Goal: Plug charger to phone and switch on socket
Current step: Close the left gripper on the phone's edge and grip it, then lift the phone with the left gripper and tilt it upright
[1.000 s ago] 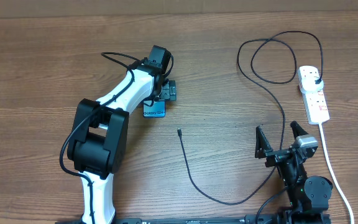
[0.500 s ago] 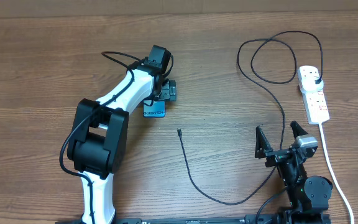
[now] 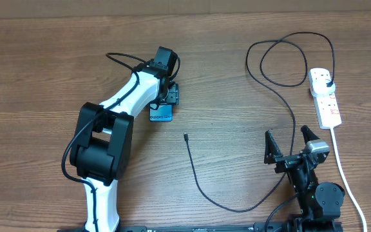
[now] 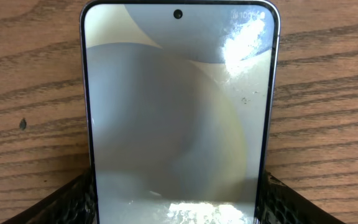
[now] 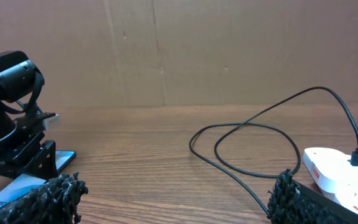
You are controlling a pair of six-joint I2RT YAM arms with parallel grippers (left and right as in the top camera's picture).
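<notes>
The phone (image 3: 161, 113) lies flat on the wooden table, screen up, and fills the left wrist view (image 4: 176, 112). My left gripper (image 3: 171, 96) is shut on its middle, one finger against each long edge (image 4: 176, 202). The charger cable (image 3: 201, 187) loops across the table; its connector tip (image 3: 185, 136) lies free below the phone. Its black plug (image 3: 328, 84) sits in the white socket strip (image 3: 324, 96) at the right. My right gripper (image 3: 288, 145) is open and empty, raised at the right front (image 5: 176, 199).
The socket's thick white cord (image 3: 343, 167) runs down toward the front right corner. In the right wrist view the cable (image 5: 241, 127) loops ahead, the strip (image 5: 340, 171) is at right, and the left arm (image 5: 8, 124) and phone (image 5: 23, 186) at left.
My left gripper's jaws have narrowed onto the phone, which shifted slightly. The right arm and the cable have not moved.
</notes>
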